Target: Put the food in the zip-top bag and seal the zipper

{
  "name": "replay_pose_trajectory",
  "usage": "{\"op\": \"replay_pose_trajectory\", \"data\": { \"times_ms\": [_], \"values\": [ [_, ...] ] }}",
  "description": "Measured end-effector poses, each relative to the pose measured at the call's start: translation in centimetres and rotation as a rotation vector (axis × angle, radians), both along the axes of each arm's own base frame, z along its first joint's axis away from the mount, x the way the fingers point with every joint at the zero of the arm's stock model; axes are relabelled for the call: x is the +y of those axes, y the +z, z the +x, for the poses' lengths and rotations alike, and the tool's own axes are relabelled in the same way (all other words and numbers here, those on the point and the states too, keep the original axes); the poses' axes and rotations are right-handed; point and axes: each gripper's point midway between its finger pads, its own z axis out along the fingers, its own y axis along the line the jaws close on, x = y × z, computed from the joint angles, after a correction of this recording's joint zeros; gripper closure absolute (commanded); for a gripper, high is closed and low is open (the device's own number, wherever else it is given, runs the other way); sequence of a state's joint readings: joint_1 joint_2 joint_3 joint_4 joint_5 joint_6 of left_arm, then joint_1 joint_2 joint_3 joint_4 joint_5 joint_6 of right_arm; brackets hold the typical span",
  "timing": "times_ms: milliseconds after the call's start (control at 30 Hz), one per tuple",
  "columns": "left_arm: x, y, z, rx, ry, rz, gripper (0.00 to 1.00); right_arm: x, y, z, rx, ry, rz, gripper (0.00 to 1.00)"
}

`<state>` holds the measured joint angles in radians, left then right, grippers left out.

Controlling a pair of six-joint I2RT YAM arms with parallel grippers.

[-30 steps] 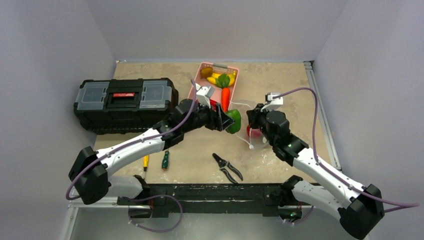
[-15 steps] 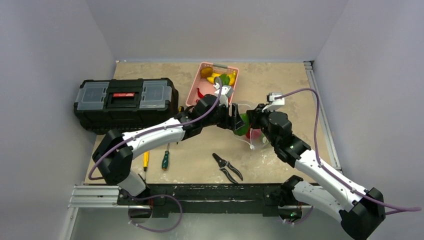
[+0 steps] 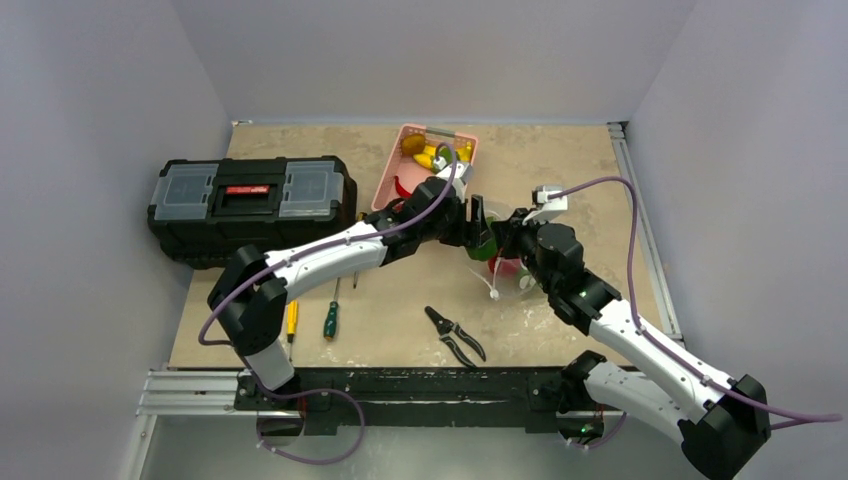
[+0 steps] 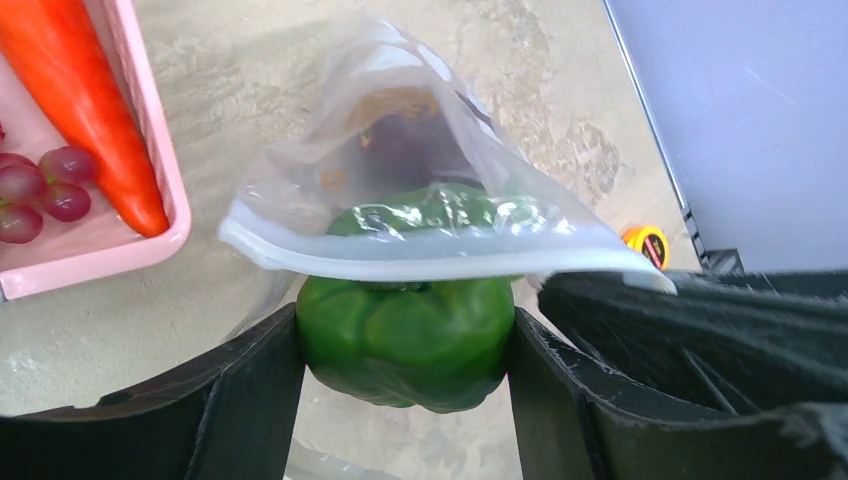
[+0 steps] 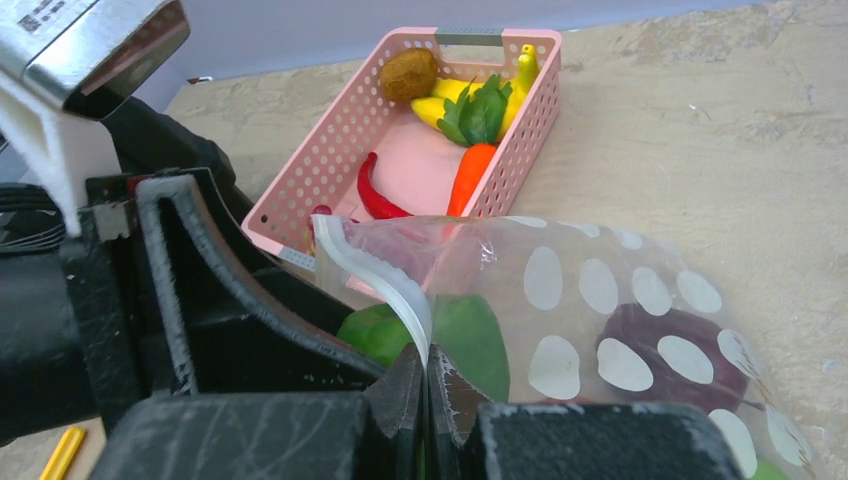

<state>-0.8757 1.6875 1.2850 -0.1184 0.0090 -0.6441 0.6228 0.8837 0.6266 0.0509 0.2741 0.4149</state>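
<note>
left hand [image 4: 405, 385] grips glossy green pepper [image 4: 400, 320] | right hand [image 5: 428, 385] pinches pale zipper [image 5: 385, 285] | zip-top bag [image 5: 600, 300] clear, crinkled, mouth open

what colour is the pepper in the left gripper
Green. The pepper held by the left gripper shows best in the left wrist view.

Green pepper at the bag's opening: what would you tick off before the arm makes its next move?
1. Green pepper clamped between the left gripper's fingers: ok.
2. Right gripper pinching the zipper strip, holding the zip-top bag up: ok.
3. Pepper's far end inside the mouth, not beneath the bag: cannot tell; it only shows through plastic.
4. Mouth wide enough for the pepper: cannot tell.
5. Maroon fruit inside, well back from the mouth: ok.
</note>
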Motion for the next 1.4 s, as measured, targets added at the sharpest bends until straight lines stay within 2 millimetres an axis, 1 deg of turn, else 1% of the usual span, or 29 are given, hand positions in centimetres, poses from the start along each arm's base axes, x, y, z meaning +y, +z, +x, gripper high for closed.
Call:
{"op": "replay_pose_trajectory", "data": {
  "times_ms": [233, 267, 433, 567, 633, 700, 767, 800, 933, 1033, 1100, 1200, 1267, 1300, 1333, 1400],
  "values": [
    [0.5, -0.4, 1.4, 0.015, 0.080, 0.007, 0.08, 0.0, -0.1, 0.0, 0.001, 0.003, 0.000, 1.00],
    [0.5, -0.3, 1.6, 0.010, 0.091, 0.005, 0.07, 0.0, -0.1, 0.0, 0.001, 0.002, 0.000, 1.00],
    [1.3, -0.2, 1.6, 0.002, 0.109, -0.005, 0.07, 0.0, -0.1, 0.0, 0.001, 0.003, 0.000, 1.00],
    [1.7, 0.2, 1.5, -0.002, 0.109, -0.021, 0.10, 0.1, -0.3, 0.0, 0.003, 0.003, -0.001, 1.00],
    [1.9, 0.3, 1.5, -0.003, 0.108, -0.030, 0.13, 0.1, -0.3, 0.0, 0.002, 0.003, 0.000, 1.00],
    [2.1, 0.4, 1.4, 0.000, 0.101, -0.039, 0.19, 0.1, -0.4, 0.0, 0.004, 0.003, -0.001, 1.00],
    [2.0, 0.5, 1.1, 0.008, 0.082, -0.051, 0.24, 0.1, -0.4, 0.0, 0.005, 0.003, -0.002, 1.00],
    [2.0, 0.5, 0.9, 0.014, 0.072, -0.054, 0.25, 0.1, -0.4, 0.0, 0.005, 0.003, -0.002, 1.00],
    [2.2, 0.0, -0.4, 0.033, 0.026, -0.064, 0.24, 0.1, -0.4, 0.1, 0.004, 0.003, -0.002, 1.00],
    [3.5, -0.6, -1.9, 0.032, 0.006, -0.054, 0.21, 0.1, -0.4, 0.1, 0.005, 0.003, -0.002, 1.00],
    [4.8, -0.2, -2.7, 0.015, 0.007, -0.045, 0.19, 0.1, -0.4, 0.1, 0.005, 0.003, -0.002, 1.00],
    [6.8, 1.6, -3.4, -0.032, 0.040, -0.041, 0.17, 0.1, -0.4, 0.1, 0.005, 0.003, -0.002, 1.00],
    [7.5, 2.7, -3.3, -0.058, 0.065, -0.048, 0.18, 0.1, -0.4, 0.0, 0.005, 0.003, -0.003, 1.00],
    [7.7, 2.8, -3.2, -0.059, 0.075, -0.044, 0.20, 0.1, -0.4, 0.0, 0.005, 0.003, -0.003, 1.00],
    [7.8, 2.6, -3.1, -0.047, 0.086, -0.035, 0.21, 0.1, -0.5, 0.0, 0.006, 0.004, -0.003, 1.00],
    [7.6, 1.1, -2.8, -0.006, 0.098, -0.010, 0.24, 0.1, -0.5, 0.0, 0.006, 0.004, -0.004, 1.00]
  ]
}}
